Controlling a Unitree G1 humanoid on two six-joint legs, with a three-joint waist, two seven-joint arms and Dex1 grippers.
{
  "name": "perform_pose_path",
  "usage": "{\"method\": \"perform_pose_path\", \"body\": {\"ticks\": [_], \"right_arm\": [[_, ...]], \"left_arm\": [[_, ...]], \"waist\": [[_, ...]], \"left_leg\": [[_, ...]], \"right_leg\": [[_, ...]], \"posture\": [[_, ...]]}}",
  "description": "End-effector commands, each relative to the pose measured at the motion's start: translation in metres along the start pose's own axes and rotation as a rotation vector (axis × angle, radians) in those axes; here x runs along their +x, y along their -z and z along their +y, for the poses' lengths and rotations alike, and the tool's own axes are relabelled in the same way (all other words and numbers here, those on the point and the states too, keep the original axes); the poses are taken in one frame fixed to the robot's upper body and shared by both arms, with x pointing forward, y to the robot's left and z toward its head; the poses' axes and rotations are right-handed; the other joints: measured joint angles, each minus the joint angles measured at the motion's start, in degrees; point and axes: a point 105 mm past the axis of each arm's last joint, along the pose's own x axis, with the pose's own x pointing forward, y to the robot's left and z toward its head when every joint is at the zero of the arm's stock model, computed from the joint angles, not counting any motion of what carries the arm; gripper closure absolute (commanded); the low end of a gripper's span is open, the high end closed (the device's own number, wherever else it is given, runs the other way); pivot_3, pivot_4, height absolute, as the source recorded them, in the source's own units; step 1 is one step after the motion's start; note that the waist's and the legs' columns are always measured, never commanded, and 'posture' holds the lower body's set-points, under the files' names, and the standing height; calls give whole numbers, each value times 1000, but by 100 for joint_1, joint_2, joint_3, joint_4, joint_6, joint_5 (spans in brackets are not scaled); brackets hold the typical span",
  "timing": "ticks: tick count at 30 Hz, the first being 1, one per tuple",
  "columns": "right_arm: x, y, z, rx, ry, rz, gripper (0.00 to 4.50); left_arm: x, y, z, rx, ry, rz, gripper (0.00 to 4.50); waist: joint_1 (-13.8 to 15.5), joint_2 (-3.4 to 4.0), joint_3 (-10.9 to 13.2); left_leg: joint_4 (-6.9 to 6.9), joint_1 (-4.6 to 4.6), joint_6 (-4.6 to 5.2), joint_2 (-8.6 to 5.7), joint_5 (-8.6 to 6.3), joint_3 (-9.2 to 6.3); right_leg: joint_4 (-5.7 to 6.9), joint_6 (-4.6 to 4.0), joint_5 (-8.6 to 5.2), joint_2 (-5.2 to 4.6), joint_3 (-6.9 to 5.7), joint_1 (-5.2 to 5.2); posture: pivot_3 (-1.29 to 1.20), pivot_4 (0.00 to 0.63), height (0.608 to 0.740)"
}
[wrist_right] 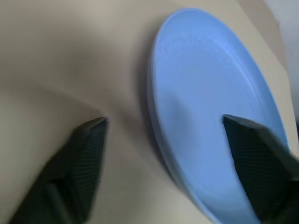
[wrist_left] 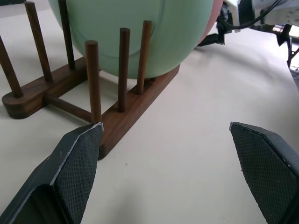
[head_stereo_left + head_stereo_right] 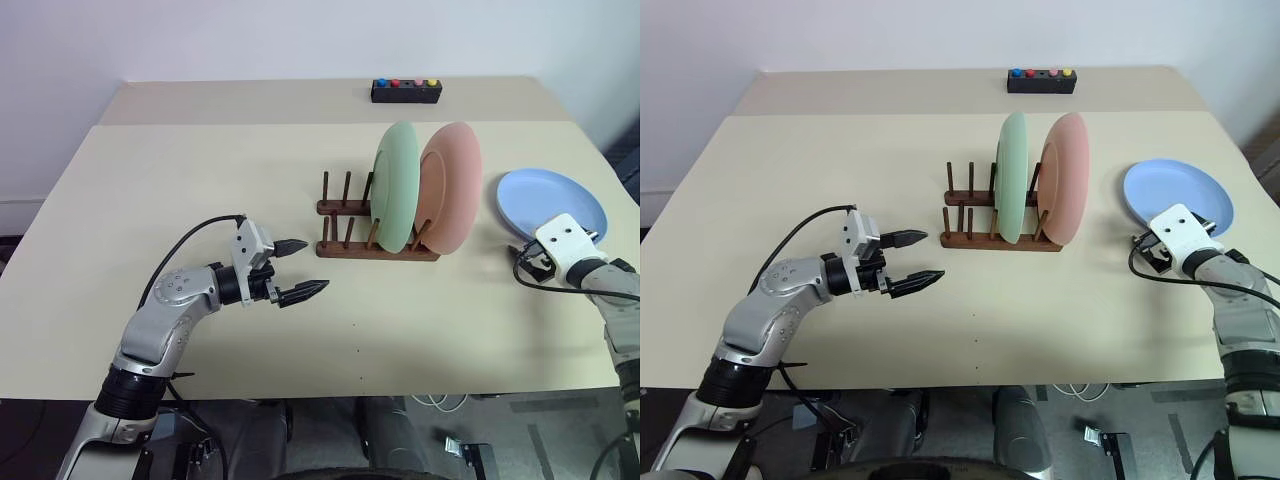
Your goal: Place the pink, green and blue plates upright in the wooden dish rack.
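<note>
In the rack (image 3: 378, 232) the green plate (image 3: 396, 187) and pink plate (image 3: 450, 185) stand upright; the blue plate (image 3: 550, 203) lies flat on the table (image 3: 200, 180), its rim between the parted, empty fingers of the right gripper (image 1: 163, 158), while the left gripper (image 3: 297, 268) gapes wide, empty.

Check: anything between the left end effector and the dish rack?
Nothing. Just bare table between the left end effector and the dish rack; the head views show the gap, and the left wrist view shows the rack close ahead.

the left arm reaches forward with its elbow bent, wrist level, and the left gripper (image 3: 298, 268) points toward the right with its two black fingers spread wide. the right gripper (image 1: 163, 135) angles slightly downward, its fingers (image 1: 86, 149) apart.
</note>
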Motion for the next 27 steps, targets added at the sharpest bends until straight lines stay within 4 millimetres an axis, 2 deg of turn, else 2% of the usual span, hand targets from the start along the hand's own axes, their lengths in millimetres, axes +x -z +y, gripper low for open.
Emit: {"method": "perform_pose_path", "body": {"ticks": [1,2,5,10,14,15,19,21,22,25,27], "right_arm": [[0,7,-2,-20,14,20,2299],[0,7,-2,-17,18,18,2944],[-1,7,-3,-18,30,10,4478],[-8,-5,-12,-74,95,-31,4478],[-22,-36,-25,-171,179,-130,4478],[-27,-47,-28,-191,199,-164,4478],[-58,-124,-49,-222,283,-412,4478],[-71,-152,-52,-211,291,-509,4478],[-77,-165,-53,-196,287,-554,4478],[-109,-234,-47,-107,209,-824,4478],[-126,-265,-36,-73,130,-960,4478]], "left_arm": [[-3,-11,-1,47,-5,-21,0],[-4,-11,-1,48,-5,-21,0],[-4,-10,-1,48,-5,-19,0],[-3,-11,0,49,-6,-22,0],[-5,-18,10,64,-54,-55,0],[-6,-19,12,64,-67,-63,0],[-12,-20,24,80,-110,-56,0],[-14,-19,28,86,-124,-53,0],[-15,-19,29,90,-129,-53,0],[-16,-19,33,91,-142,-59,0],[-16,-19,35,92,-148,-60,0]], "waist": [[3,0,0],[4,0,0],[-4,3,0],[-3,3,-1],[-6,6,0],[-14,7,1],[-26,25,5],[-31,26,5],[-19,26,5],[-6,24,6],[-10,26,7]], "left_leg": [[0,0,0,0,0,0],[0,0,0,0,0,0],[-1,0,0,0,0,0],[-3,1,0,0,0,-1],[-3,0,0,-1,0,-1],[-3,0,0,-1,0,-1],[-4,1,0,0,0,0],[-4,1,0,0,0,0],[-4,1,0,0,0,-1],[-3,-1,0,0,0,-2],[-2,-3,0,1,0,-3]], "right_leg": [[0,0,0,0,0,0],[0,0,0,0,0,0],[0,0,0,0,0,-1],[3,1,0,1,0,-1],[4,1,0,0,1,-3],[5,2,0,0,1,-4],[9,2,1,1,3,-9],[10,3,1,1,2,-9],[10,3,1,1,2,-9],[6,3,0,0,1,-7],[8,3,1,0,1,-9]], "posture": [[0,150,740],[0,150,740],[0,150,740],[0,150,740],[0,150,740],[0,150,740],[0,150,740],[0,150,740],[0,150,740],[0,150,740],[0,150,740]]}}
